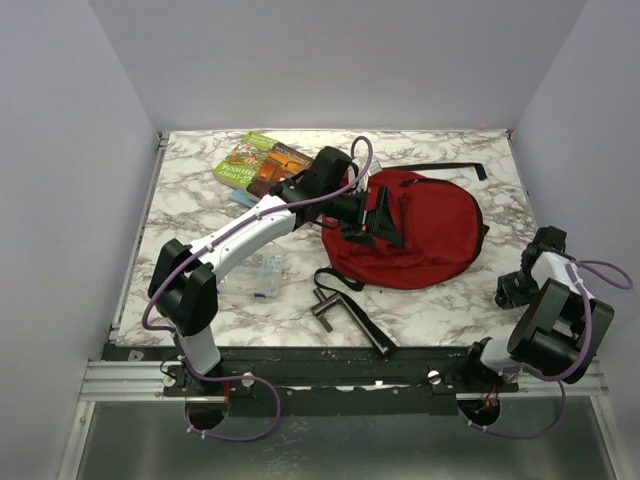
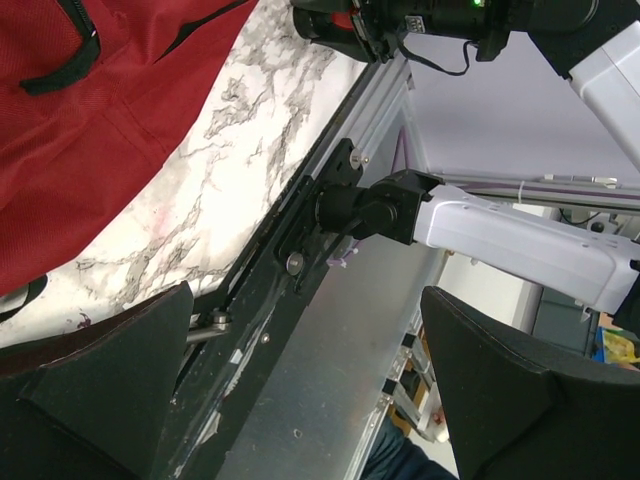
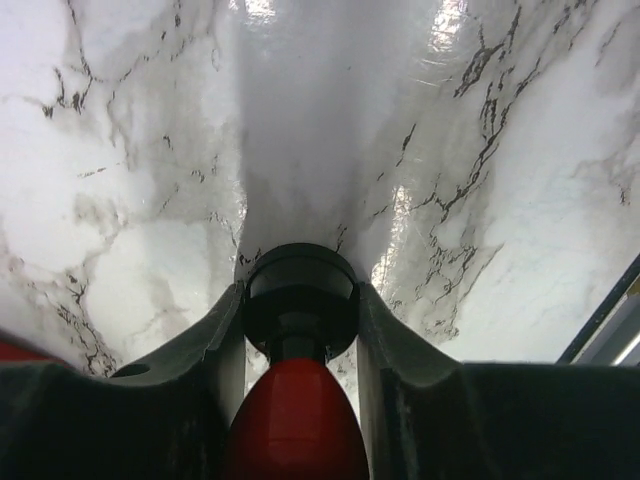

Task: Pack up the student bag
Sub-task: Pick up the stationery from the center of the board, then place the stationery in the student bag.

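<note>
Item count: one large dark-red soft fabric backpack (image 1: 430,235), two paperback books (image 1: 262,168) that overlap, one small clear plastic pouch (image 1: 262,272), one dark metal object, one red rounded object with a black round cap (image 3: 295,420).

Clearance: The white marble-pattern table (image 1: 200,200) is walled on three sides. My right gripper (image 1: 512,290) sits near the table's right edge, and only bare marble lies below and ahead of it. The backpack is well apart to its left. The black metal rail (image 1: 330,362) runs along the near edge behind both grippers. One long black strap (image 1: 365,325) trails from the backpack toward that rail, on the near side of my left gripper (image 1: 378,215).

Left gripper: it is positioned over the left part of the backpack. In the wrist view (image 2: 305,320) the jaws stand wide apart with nothing between them. The red fabric (image 2: 90,150) lies to one side. The books lie to its left and further out; the pouch lies to its left and nearer the rail.

Right gripper: the jaws are narrowed. Both fingers (image 3: 215,350) press the sides of the black cap, and the red body extends back between them (image 3: 300,300).
</note>
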`<control>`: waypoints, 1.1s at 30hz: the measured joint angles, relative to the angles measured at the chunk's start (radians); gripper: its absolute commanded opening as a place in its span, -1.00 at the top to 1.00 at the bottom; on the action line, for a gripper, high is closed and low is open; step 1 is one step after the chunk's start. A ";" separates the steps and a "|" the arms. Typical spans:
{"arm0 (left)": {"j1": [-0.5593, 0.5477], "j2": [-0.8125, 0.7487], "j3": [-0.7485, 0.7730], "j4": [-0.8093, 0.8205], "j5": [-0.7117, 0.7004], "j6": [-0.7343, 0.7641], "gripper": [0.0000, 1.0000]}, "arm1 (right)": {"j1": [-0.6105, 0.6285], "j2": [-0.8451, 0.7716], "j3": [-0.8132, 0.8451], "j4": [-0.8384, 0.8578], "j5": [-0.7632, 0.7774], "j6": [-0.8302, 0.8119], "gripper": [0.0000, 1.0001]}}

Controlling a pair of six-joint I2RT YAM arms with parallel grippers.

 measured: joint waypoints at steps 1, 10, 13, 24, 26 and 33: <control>0.001 0.000 -0.003 0.002 0.000 0.000 -0.97 | 0.000 0.000 -0.001 0.002 0.000 -0.006 0.82; 0.026 -0.008 -0.014 -0.020 -0.068 0.041 -0.89 | 0.023 -0.019 -0.007 0.034 -0.014 -0.061 0.99; 0.033 -0.010 -0.011 -0.037 -0.114 0.052 -0.75 | 0.088 -0.048 -0.002 0.045 -0.017 -0.085 0.99; -0.008 0.136 0.243 -0.124 -0.346 0.061 -0.67 | 0.420 -0.123 0.287 0.025 0.013 -0.237 0.99; -0.033 0.209 0.346 -0.156 -0.410 0.066 -0.64 | 0.460 -0.113 0.315 0.049 -0.016 -0.264 0.99; -0.106 0.475 0.682 -0.249 -0.647 0.107 -0.53 | 0.530 0.021 0.332 0.168 -0.233 -0.260 0.99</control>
